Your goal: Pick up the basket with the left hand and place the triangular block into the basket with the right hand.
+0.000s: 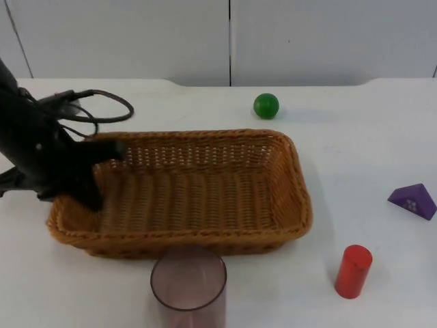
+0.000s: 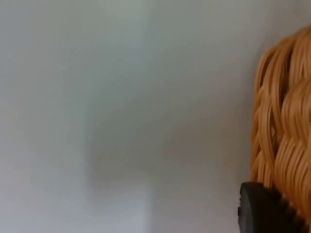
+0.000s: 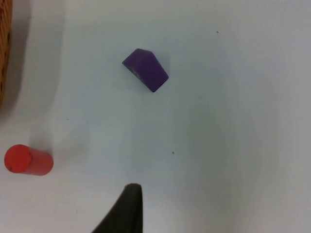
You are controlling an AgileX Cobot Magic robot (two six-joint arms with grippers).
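Purple cup (image 1: 188,279) at table's front edge; wicker basket (image 1: 205,191) pinched by left gripper (image 1: 102,174), not lifted yet; triangular block (image 1: 413,200) untouched near right edge, right gripper (image 3: 127,209) above it, jaws can't be told.

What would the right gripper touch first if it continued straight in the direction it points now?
Probably bare white table. The right gripper looks down on open surface, with the purple triangular block further ahead and the red cylinder off to one side. Depth is hard to judge here.
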